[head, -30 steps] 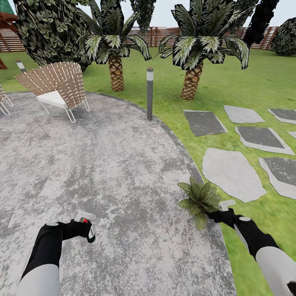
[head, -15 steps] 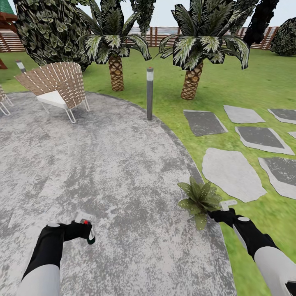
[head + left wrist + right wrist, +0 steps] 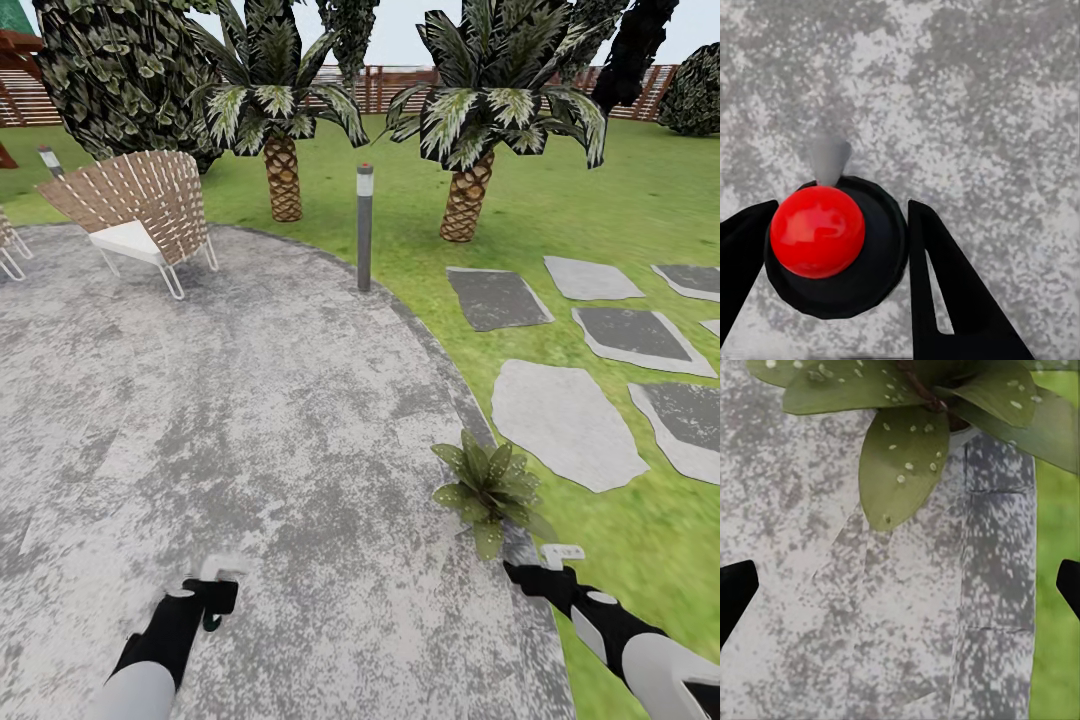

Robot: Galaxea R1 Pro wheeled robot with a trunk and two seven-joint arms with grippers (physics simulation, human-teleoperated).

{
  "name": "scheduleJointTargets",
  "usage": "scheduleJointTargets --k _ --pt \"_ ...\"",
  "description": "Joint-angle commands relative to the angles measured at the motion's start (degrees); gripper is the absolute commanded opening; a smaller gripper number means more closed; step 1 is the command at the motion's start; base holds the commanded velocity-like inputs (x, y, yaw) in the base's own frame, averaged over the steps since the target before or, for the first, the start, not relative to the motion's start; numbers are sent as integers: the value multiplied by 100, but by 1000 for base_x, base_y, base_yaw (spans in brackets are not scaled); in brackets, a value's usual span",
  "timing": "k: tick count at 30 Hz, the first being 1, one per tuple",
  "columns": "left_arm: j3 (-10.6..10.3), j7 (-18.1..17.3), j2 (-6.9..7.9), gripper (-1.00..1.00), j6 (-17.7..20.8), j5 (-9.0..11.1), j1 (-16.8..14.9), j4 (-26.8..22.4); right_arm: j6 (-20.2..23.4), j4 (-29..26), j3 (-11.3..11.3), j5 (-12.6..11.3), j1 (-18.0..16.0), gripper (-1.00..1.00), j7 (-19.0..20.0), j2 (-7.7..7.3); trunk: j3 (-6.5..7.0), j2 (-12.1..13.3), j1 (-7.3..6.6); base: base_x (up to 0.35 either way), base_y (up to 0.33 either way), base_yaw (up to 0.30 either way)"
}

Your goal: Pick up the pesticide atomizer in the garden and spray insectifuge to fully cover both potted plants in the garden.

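Note:
My left gripper is shut on the pesticide atomizer, low over the grey patio of the garden. From the left wrist camera the atomizer shows a red dome on a black round top, squeezed between the two black fingers. One potted plant, a low rosette of broad green leaves, stands at the patio's right edge. My right gripper hovers just short of it, open and holding nothing. The right wrist view has the plant's spotted leaves ahead of the gripper, beside the patio's kerb.
A grey bollard lamp stands at the patio's far rim. A wicker chair is at the back left. Two palms grow on the lawn behind, with stepping stones to the right and a slat fence beyond.
Both arms have drawn back toward me. The left gripper sank lower in the view with the atomizer still in it. The right gripper has backed away from the plant's leaves.

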Motion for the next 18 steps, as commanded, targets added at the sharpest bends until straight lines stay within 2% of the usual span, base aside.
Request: scheduleJointTargets --k 1,5,18 --pt "48 60 -10 -100 -39 -22 -7 103 -22 15 -46 6 -5 100 34 -1 -4 -2 -1 0 0 0" --pt "40 163 -11 -100 -89 0 -7 239 -30 22 -46 0 -5 100 40 -1 -4 -2 -1 0 0 0" --pt "37 159 -16 -100 -79 1 -7 240 23 31 -38 8 -4 100 66 0 -4 -2 -1 0 0 0"
